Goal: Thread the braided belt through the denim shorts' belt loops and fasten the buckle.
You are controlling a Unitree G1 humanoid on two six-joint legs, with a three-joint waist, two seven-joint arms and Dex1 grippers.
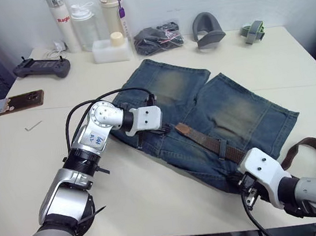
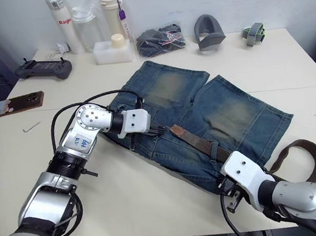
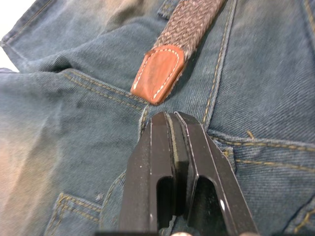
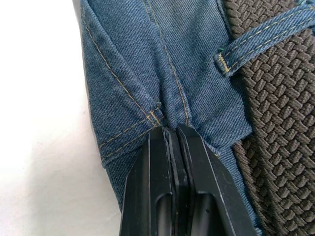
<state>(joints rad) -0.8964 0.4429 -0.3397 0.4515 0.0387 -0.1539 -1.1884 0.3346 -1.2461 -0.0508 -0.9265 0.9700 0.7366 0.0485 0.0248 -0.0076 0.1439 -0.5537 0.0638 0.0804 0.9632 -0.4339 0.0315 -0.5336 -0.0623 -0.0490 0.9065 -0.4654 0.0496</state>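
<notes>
Denim shorts (image 4: pixel 162 64) are pinched by the right gripper only, the left (image 3: pixel 172 123) is shut empty; belt (image 3: pixel 189 24) tip just ahead could be dragged back out if cloth is pulled

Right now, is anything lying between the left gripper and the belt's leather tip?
Nothing visible does. The left gripper, fingers shut empty above the denim shorts, sits just short of the braided belt tip, with bare denim between.

Mid-blue denim shorts (image 1: pixel 204 112) at frame centre show faded yellowish patches and tan stitching. The braided belt (image 1: pixel 211 143) is dark-brown weave with a reddish-brown, white-stitched tip (image 3: pixel 158 73). Cream table (image 1: pixel 48 167) beneath.
</notes>
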